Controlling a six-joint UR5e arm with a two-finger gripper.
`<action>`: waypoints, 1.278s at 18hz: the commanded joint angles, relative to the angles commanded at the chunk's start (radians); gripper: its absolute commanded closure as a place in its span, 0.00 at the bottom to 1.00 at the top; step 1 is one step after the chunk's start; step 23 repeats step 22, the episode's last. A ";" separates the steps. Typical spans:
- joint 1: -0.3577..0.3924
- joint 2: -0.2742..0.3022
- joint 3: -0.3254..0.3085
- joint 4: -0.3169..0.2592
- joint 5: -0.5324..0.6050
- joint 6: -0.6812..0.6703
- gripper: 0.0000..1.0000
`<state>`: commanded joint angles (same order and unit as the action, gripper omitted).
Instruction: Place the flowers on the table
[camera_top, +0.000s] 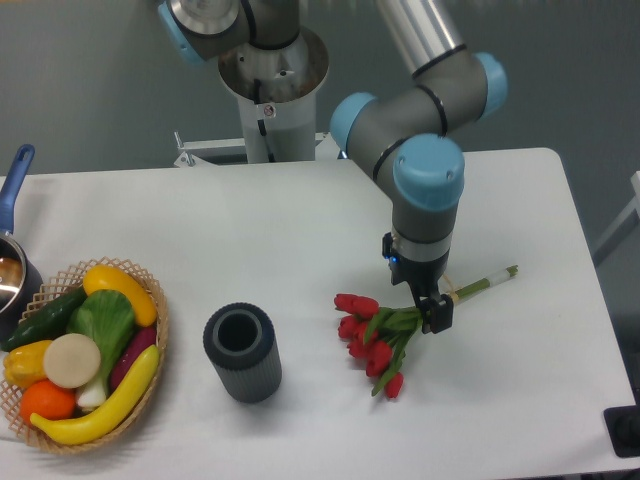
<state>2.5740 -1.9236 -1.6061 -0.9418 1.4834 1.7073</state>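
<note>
The flowers (372, 338), a bunch of red tulips with green leaves, lie low at the table's (300, 230) right centre. The blooms point front-left and the green stems (490, 281) stick out to the back right. My gripper (430, 305) points straight down over the stems, just behind the leaves. Its dark front finger (438, 314) is in front of the stems and the other finger shows above them. The jaws are open above the stems. The blooms seem to touch the tabletop or hover just above it.
A dark grey ribbed cylinder vase (242, 352) stands upright left of the flowers. A round wicker basket (155, 300) of toy vegetables and fruit sits at the front left. A pot with a blue handle (14, 180) is at the left edge. The arm's base (272, 90) is at the back.
</note>
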 joint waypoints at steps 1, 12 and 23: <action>0.006 0.003 -0.002 0.000 -0.005 0.000 0.00; 0.166 0.084 0.106 -0.287 -0.106 0.245 0.00; 0.242 0.092 0.106 -0.322 -0.157 0.357 0.00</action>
